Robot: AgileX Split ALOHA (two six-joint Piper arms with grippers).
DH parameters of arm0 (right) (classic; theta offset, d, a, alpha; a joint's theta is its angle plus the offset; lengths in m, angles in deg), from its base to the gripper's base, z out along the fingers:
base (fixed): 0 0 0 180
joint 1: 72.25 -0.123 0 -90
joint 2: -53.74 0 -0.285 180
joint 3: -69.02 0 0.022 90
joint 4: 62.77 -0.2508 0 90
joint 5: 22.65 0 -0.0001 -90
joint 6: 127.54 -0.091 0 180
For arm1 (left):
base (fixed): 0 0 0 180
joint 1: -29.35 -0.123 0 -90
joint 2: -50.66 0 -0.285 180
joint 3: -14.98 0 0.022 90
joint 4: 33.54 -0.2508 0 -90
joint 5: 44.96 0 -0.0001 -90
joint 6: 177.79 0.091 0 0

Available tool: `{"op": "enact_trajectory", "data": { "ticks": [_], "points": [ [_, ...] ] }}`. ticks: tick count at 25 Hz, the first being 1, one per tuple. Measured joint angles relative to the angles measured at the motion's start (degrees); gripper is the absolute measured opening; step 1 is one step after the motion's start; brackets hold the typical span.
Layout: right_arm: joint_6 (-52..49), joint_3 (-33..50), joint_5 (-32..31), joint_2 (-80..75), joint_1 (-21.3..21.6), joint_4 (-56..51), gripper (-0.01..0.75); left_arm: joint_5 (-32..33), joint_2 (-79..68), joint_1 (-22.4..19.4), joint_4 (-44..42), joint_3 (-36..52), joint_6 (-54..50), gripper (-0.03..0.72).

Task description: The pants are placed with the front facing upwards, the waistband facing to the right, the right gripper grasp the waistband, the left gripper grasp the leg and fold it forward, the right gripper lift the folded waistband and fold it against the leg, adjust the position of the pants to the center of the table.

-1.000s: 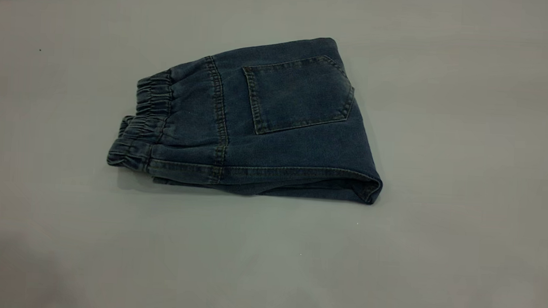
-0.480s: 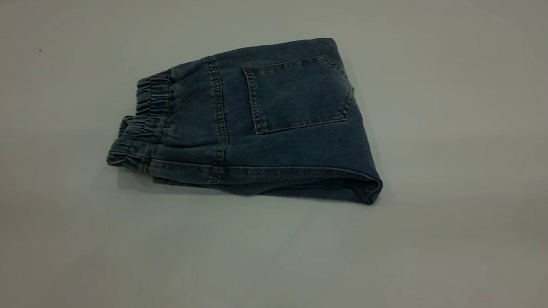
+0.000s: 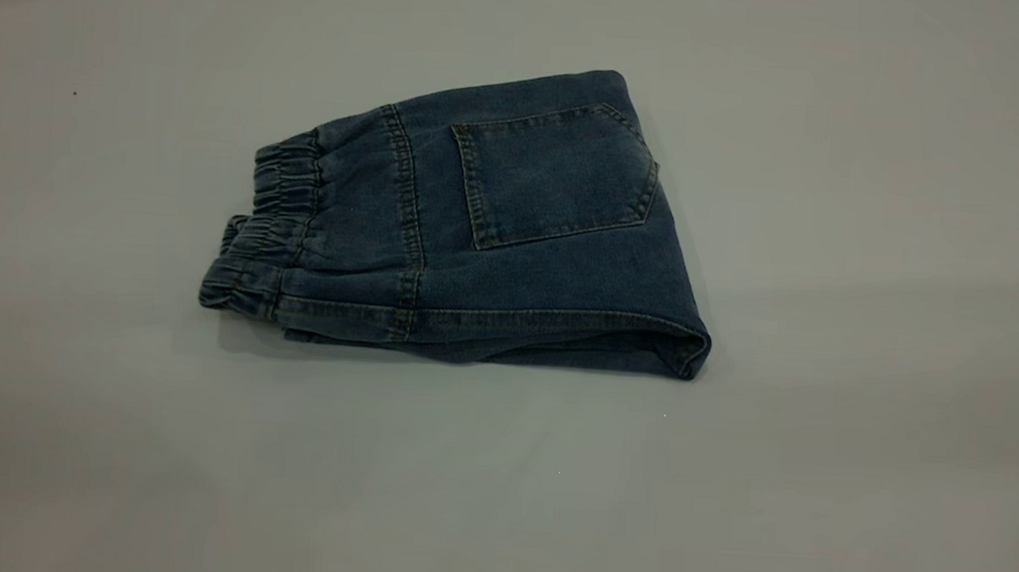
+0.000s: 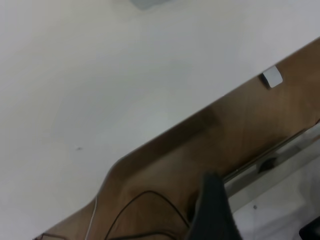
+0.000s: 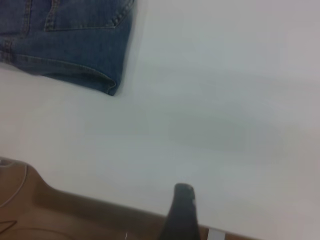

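The pants (image 3: 511,260) lie folded on the table (image 3: 866,296), a little left of and behind its middle. A back patch pocket (image 3: 559,175) faces up. The gathered waistband (image 3: 259,238) is at the bundle's left end and a rolled fold at its right. The right wrist view shows one corner of the pants (image 5: 65,40), far from my right gripper (image 5: 181,212), which hangs over the table's near edge. My left gripper (image 4: 260,220) is off the table over a brown surface, closed, with nothing between its fingers. Neither gripper appears in the exterior view.
In the left wrist view a brown wooden surface (image 4: 235,125) borders the table edge, with thin cables (image 4: 145,200) on it and a small white tag (image 4: 272,76). Bare tabletop surrounds the pants on all sides.
Faint shadows at the table's near corners have faded away. The pants have not moved.
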Motion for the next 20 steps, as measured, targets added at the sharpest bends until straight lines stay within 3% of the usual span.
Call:
{"op": "enact_trajectory", "data": {
  "ticks": [15,20],
  "points": [
    [-0.2,0.1,0.0,0.3,0.0,0.0,0.573,-0.5,0.5,-0.1,0.0,0.1,0.1,0.464],
    [-0.2,0.1,0.1,2.6,1.5,0.0,0.573,-0.5,5.1,-5.8,0.0,0.1,0.1,0.464]
  ]
}}
